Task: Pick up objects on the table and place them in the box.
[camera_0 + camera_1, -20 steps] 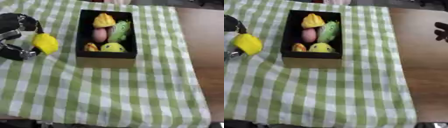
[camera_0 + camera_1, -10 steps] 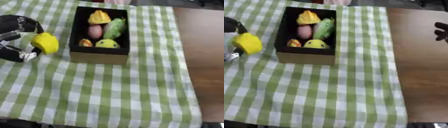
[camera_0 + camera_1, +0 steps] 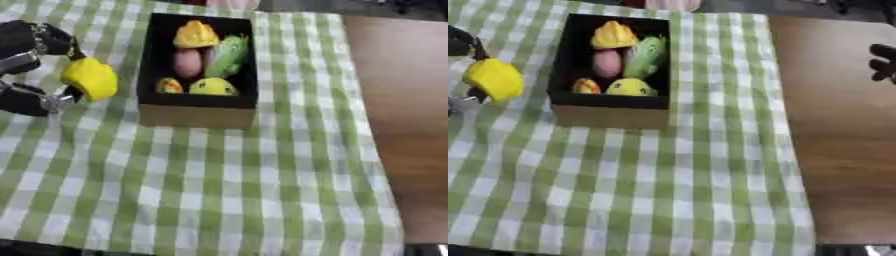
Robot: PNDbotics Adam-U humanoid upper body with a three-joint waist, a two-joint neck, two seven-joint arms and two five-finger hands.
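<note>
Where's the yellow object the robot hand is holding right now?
The yellow object is at the left edge of the left eye view, pinched in the left robot hand, above the checked cloth just left of the box.

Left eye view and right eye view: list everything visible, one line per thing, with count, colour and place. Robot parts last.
Box: one, black inside with tan outer wall, upper middle of the cloth.
Items in the box: about five; yellow at the far end, pink and green in the middle, small orange-yellow and yellow-green at the near end.
Yellow object: one, left of the box, held in the left robot hand.
Tablecloth: one, green and white check.
Table: brown wood, bare on the right.
Left robot hand: black, left edge.
Right robot hand: dark, right edge, state unclear.
</note>
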